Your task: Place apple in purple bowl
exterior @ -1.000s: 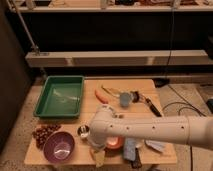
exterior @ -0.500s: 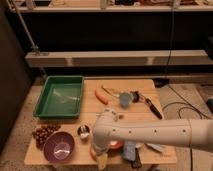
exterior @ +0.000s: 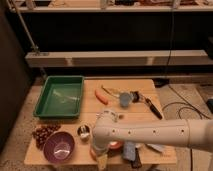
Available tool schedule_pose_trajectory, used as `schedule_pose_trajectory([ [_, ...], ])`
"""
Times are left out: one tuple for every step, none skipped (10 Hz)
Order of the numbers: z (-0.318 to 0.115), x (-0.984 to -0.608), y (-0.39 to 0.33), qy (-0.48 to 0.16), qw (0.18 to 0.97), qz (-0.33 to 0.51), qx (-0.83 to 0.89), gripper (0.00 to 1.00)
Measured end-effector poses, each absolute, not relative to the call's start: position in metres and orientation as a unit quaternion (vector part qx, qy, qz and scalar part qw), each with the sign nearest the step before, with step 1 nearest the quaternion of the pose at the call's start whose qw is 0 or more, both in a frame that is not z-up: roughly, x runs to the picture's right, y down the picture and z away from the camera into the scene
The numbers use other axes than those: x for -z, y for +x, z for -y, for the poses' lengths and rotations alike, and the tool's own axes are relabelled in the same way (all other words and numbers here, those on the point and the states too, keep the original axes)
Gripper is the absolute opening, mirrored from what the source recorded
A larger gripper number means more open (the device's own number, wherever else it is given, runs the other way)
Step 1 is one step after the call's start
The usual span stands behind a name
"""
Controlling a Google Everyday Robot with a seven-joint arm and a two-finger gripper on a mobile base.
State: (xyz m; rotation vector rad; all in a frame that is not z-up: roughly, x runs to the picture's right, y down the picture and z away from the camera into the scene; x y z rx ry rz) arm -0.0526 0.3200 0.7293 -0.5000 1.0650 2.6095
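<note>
The purple bowl (exterior: 59, 147) stands empty at the table's front left. My white arm reaches in from the right across the front of the table. Its gripper (exterior: 101, 158) points down at the front edge, just right of the purple bowl, and is open with nothing seen in it. I cannot pick out the apple; the arm covers the front middle of the table. A small round dark-rimmed object (exterior: 83, 131) sits between the bowl and the arm, and I cannot tell what it is.
An orange bowl (exterior: 116, 146) peeks out under the arm. Dark red grapes (exterior: 43, 133) lie left of the purple bowl. A green tray (exterior: 61, 96) sits at the back left, with a carrot (exterior: 101, 97), a blue cup (exterior: 124, 99) and a dark-handled tool (exterior: 151, 107) at the back right.
The arm's elbow has swung slightly right and the gripper has dropped lower toward the front edge. The objects on the table have not moved.
</note>
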Motion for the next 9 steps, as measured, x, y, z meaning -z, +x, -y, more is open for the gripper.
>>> schedule_pose_trajectory([
  [-0.3206,-0.7298,-0.0531,-0.173,0.14,-0.369,-0.902,0.8],
  [-0.3204,-0.73,-0.054,-0.172,0.142,-0.369,-0.902,0.8],
  [-0.3201,-0.73,-0.0552,-0.172,0.144,-0.369,-0.902,0.8],
  [-0.32,-0.73,-0.055,-0.172,0.144,-0.37,-0.902,0.8],
  [-0.3199,-0.7301,-0.055,-0.172,0.144,-0.369,-0.902,0.8],
  [-0.3197,-0.7304,-0.0552,-0.173,0.146,-0.369,-0.901,0.8],
  [-0.32,-0.7309,-0.0548,-0.174,0.147,-0.369,-0.901,0.8],
  [-0.3194,-0.7312,-0.0547,-0.175,0.147,-0.368,-0.901,0.8],
  [-0.3197,-0.7322,-0.054,-0.178,0.147,-0.368,-0.901,0.79],
])
